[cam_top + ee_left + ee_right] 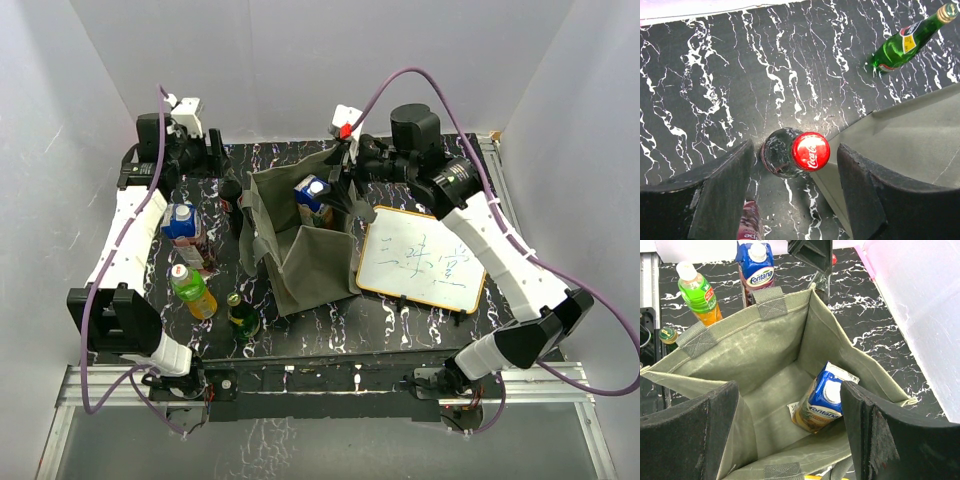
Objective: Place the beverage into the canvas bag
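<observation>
Cola bottle point(810, 151) stands upright on the marbled table point(715, 75), cap up, long axis vertical, just beside the canvas bag point(910, 130). The left gripper point(796, 150) straddles it, jaws apart, not touching it. This looks like the grasp step; next it should close and lift the bottle over the bag wall. The right gripper point(789, 390) hangs open above the bag.

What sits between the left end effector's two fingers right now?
A red-capped cola bottle, standing upright on the table beside the canvas bag, with a gap to each finger. The left wrist view shows it.

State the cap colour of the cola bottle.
Red cap with white script; left wrist view shows it best.
</observation>
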You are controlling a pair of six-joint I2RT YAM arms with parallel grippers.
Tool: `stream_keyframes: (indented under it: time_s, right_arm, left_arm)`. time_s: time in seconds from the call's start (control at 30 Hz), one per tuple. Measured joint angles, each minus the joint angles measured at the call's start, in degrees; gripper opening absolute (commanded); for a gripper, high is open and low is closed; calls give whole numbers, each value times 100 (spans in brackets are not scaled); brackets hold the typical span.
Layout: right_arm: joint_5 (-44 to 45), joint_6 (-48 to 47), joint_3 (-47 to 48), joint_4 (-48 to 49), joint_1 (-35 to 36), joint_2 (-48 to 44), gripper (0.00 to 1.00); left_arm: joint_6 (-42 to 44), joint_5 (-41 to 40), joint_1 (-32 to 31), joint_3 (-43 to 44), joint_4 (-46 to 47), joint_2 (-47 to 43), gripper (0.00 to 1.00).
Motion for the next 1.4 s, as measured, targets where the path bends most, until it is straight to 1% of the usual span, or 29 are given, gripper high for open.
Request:
stream_keyframes:
  time_s: [0.07,0.27,0.37,0.47,0.87,1.0,1.07,1.1,1.2,1.3,1.33,1.4]
  right_arm:
    - [7,7,-11,7,-22,-37,85]
    - [48,68,-120,59,-28,-164,85]
    - [46,81,-205,68,-42,-186,85]
    - [48,85,-251,63,-70,-188,85]
    - [39,90,-361,92,-188,-372,85]
    - [20,90,-402,114,-210,-413,85]
    - [17,92,-455,133,-214,-424,85]
    - [17,92,-463,136,-214,-424,85]
    - [17,90,-505,140,-221,-428,85]
    - [13,92,-533,138,-232,-428,85]
    - [9,90,-538,138,-243,-428,85]
    - [9,92,-540,138,-254,-428,85]
  left_arm:
    - [52,-59,-52,0,0,46,55]
    - [232,-166,-234,-4,57,52,45]
    - [313,-214,-308,-9,79,52,41]
    - [382,-273,-341,-15,96,57,39]
    - [487,-402,-398,-24,173,151,40]
    - [507,-428,-402,-31,173,203,45]
    - [509,-442,-402,-37,173,214,43]
    - [507,-450,-402,-37,177,223,41]
    - [503,-457,-407,-39,175,256,28]
    - [573,-461,-413,-52,205,262,9]
    - [597,-461,-413,-57,219,262,0]
    - [605,-452,-413,-61,225,262,0]
